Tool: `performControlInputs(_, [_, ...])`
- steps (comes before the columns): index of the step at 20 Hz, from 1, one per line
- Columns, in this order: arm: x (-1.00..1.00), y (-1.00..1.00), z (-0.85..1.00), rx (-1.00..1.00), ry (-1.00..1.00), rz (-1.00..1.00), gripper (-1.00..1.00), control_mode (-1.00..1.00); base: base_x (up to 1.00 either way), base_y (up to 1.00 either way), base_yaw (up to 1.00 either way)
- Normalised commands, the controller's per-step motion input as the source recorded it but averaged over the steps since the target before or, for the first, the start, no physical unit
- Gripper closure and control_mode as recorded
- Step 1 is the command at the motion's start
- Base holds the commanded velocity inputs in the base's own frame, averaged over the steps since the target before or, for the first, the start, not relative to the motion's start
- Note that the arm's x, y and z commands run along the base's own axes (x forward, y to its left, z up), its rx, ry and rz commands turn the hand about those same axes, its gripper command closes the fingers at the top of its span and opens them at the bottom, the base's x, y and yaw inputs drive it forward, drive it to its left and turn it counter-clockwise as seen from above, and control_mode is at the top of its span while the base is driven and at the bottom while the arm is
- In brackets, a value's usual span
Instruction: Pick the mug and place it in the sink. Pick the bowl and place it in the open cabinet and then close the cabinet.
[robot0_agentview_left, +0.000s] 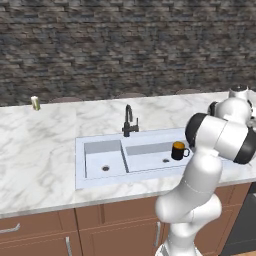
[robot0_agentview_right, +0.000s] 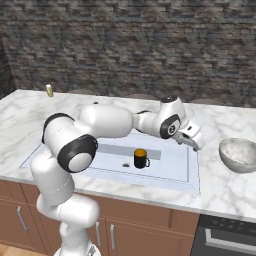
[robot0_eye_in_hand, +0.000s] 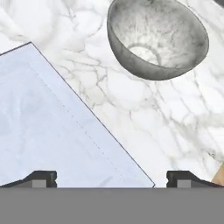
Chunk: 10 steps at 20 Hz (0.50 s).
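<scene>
Left base view: the mug (robot0_agentview_left: 178, 150) stands upright in the larger right basin of the sink (robot0_agentview_left: 100, 145), just right of the drain, handle to the right. The black faucet (robot0_agentview_left: 129, 122) rises behind the divider. A small yellowish jar (robot0_agentview_left: 35, 103) sits at the worktop's (robot0_agentview_left: 40, 150) back edge, far left.

Right base view: my claw (robot0_agentview_right: 194, 142) hangs over the sink's right rim, empty. The bowl (robot0_agentview_right: 240, 154) rests on the worktop right of the sink, about midway from front to back, apart from my claw.

Hand view: my fingertips (robot0_eye_in_hand: 41, 178) stand wide apart, gripping nothing. The bowl lies ahead, upright, beyond the sink's corner.
</scene>
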Motion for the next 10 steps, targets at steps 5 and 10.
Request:
performControlInputs(5, [0.00, -0.05, 0.00, -0.02, -0.12, -0.60, -1.00, -1.00, 0.00, 0.00, 0.00])
performControlInputs(10, [-0.01, -0.01, 0.00, 0.00, -0.18, -0.56, -1.00, -1.00, 0.00, 0.00, 0.00])
